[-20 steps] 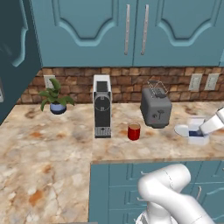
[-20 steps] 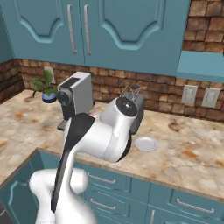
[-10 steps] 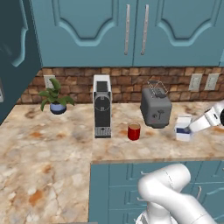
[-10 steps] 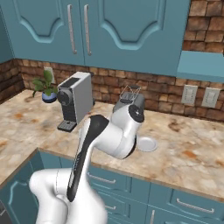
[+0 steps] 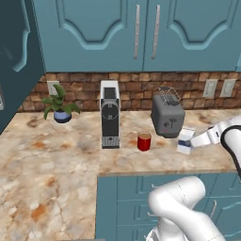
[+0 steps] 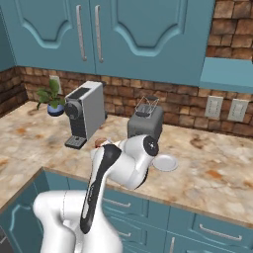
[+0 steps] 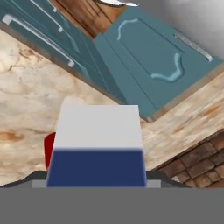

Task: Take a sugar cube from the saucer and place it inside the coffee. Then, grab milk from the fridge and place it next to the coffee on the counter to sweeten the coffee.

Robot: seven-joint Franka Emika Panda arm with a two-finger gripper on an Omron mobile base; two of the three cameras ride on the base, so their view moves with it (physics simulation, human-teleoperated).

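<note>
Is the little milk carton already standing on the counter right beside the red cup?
No: in the left base view the milk is in the gripper, just right of the toaster and well apart from the coffee.

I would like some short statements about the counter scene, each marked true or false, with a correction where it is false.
1. The gripper holds the milk carton just to the right of the toaster. True.
2. The red cup stands to the left of the coffee machine. False: it stands to the right of it, between the coffee machine and the toaster.
3. The white saucer lies on the counter. True.
4. The potted plant sits at the right end of the counter. False: it is at the left, by the brick wall.
5. The jaws are shut with nothing between them. False: the carton sits between them.
</note>
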